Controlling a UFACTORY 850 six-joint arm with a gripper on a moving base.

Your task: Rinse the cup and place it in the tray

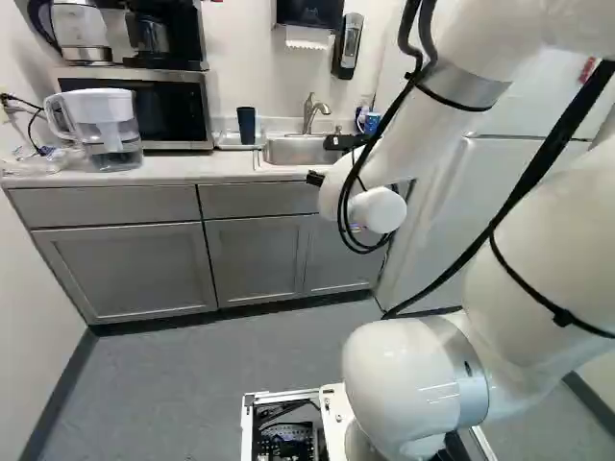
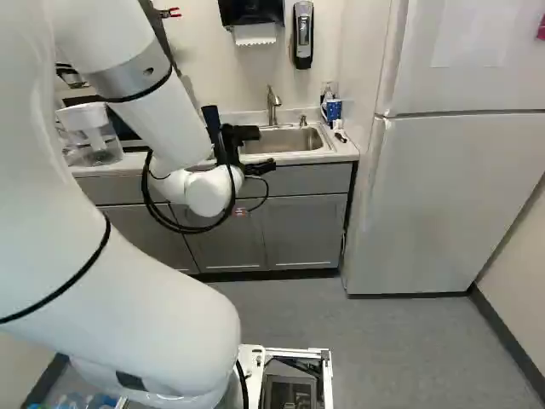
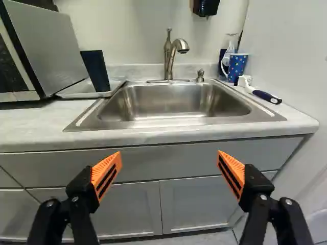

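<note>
Empty hand [image 3: 169, 158] faces the sink [image 3: 168, 104], mug [image 3: 237, 67] off to its fridge side

The hand is spread wide, nothing between its orange pads [image 3: 108, 171]. It points at the cabinet front, seemingly lower than the counter [image 3: 36, 120], with the sink beyond and the faucet [image 3: 168, 56] almost straight ahead. The move turns on sideways direction: the spotted mug stands upright past the sink's far corner, on the fridge [image 2: 451, 200] side, its handle turned toward the sink. The dark cup [image 3: 95, 70] lies the other way, by the microwave [image 3: 51, 51], long axis upright, and appears to stand in the tray [image 3: 76, 93].

Either could be meant. The mug looks likelier to me, since the dark cup seems to be in the tray already; no rinsing is under way. Reaching the mug would call for rising above the counter edge, then swinging toward the fridge and forward. The brush [image 3: 265, 96] lies in front of the mug and could be knocked on a low approach, and the nearby wall leaves little room for the outer finger
</note>
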